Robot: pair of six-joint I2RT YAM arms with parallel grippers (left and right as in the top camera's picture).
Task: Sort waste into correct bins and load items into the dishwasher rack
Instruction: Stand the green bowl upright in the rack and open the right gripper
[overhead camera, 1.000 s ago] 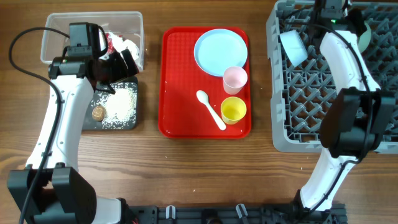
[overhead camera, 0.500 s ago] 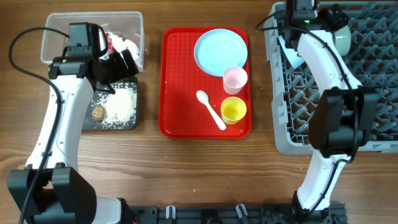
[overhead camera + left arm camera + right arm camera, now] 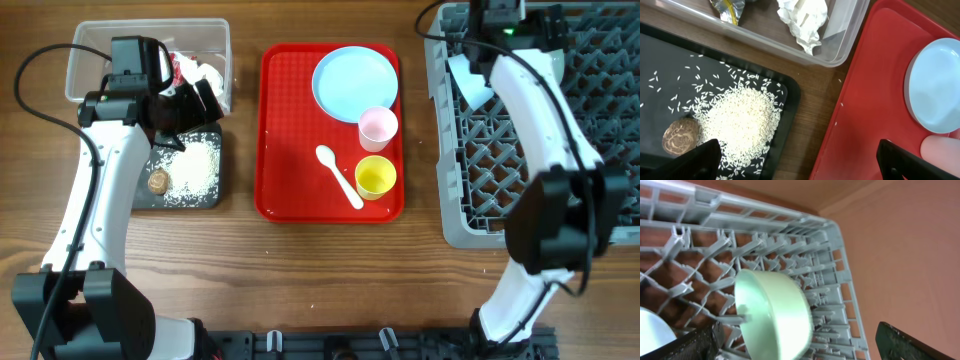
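Wooden tabletop (image 3: 300, 270) carried everything. At its far left a clear plastic rectangular tub (image 3: 95, 50) held a crumpled white paper scrap (image 3: 802, 17) and a small crinkled snack wrapper (image 3: 727, 7). Just in front of it, a shallow black rectangular tray (image 3: 670, 47) held a heap of loose white rice grains (image 3: 740, 125) and a small brown round bit (image 3: 680, 137).

The left hand (image 3: 804, 161) hovered above the black tray's right edge, jaws spread wide and empty.

In the middle, a flat red plastic tray (image 3: 290, 130) carried 4 items: a pale-blue round plate (image 3: 355, 82), a pink cup (image 3: 378, 127), a yellow cup (image 3: 376, 176) and a white plastic spoon (image 3: 340, 177).

On the right stood the large grey plastic dishwasher rack (image 3: 490, 170). The right hand (image 3: 804, 344) hung over its far left corner, fingers wide apart and gripping nothing. Below it a pale-green bowl (image 3: 775, 315) stood on edge among the pegs, with a pale-blue bowl (image 3: 652, 330) beside it, so 2 bowls looked loaded.

The step in hand seemed to be adjusting the green bowl in the rack with the right hand. Doing it well would mean:

- Keeping the fingers wide until they were astride the green bowl's rim. A sideways swing too early might tip the bowl.
- Taking the bowl by its edge: 1 finger inside the rim, 1 outside.
- Leaving the plate and the spoon for later. The plate lay flat and would need an edge grip; the spoon would want a pinch across its thin handle.
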